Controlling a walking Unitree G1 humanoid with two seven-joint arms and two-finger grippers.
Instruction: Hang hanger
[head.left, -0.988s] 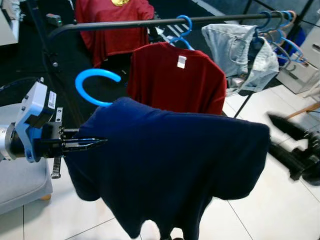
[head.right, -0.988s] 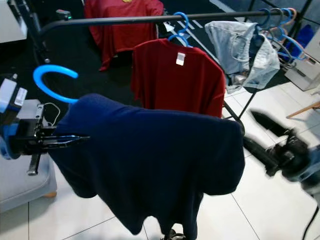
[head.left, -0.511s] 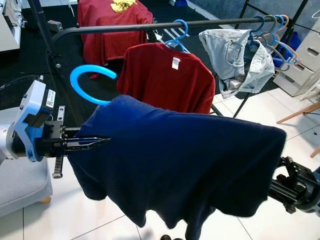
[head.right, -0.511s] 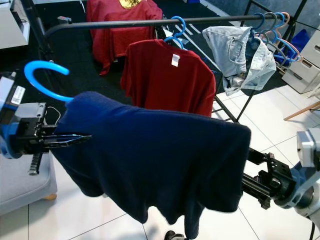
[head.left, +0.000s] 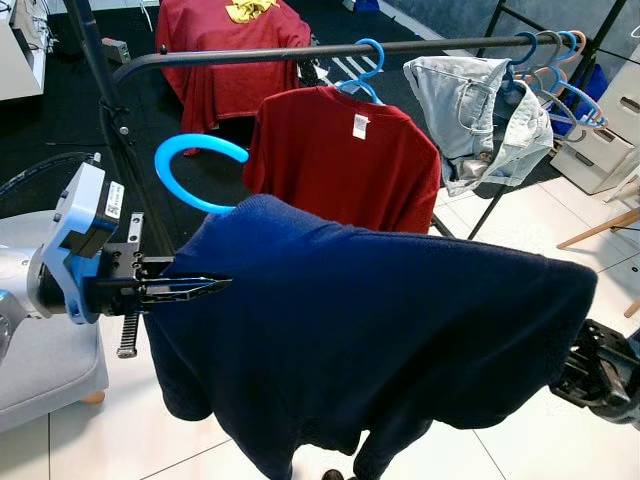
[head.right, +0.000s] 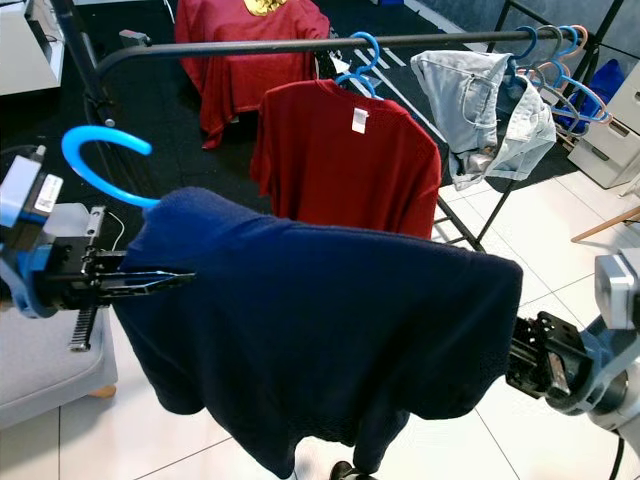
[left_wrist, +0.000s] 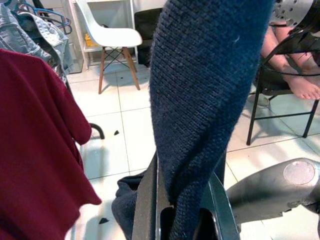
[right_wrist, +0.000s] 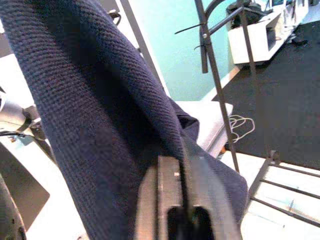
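two end effectors are on the same garment from my seat: the left end effector (head.left: 205, 289) has its black fingers pinched together on one shoulder edge of the navy sweater (head.left: 370, 330), and the left wrist view shows the knit clamped between the two fingers (left_wrist: 146, 200). the right end effector (head.right: 520, 360) is at the opposite shoulder, its tips tucked under the cloth, and the right wrist view shows the fingers (right_wrist: 167, 197) closed on a fold of the same navy knit. the sweater is stretched between the two arms, held in the air in front of the clothes rail (head.left: 300, 52) and lower than it, well apart from the bar. the blue hanger hook (head.left: 190, 170) rises out of the sweater's neck near the left end effector, its open curve clear of the rail. on the rail behind hang a red t-shirt (head.left: 345, 155) on a blue hanger, a pale denim piece (head.left: 470, 115) further right, and another red garment (head.left: 225, 60) behind the bar. white floor tiles (head.left: 520, 215) lie below, and a grey cushion (head.left: 45, 365) sits beneath the left arm.
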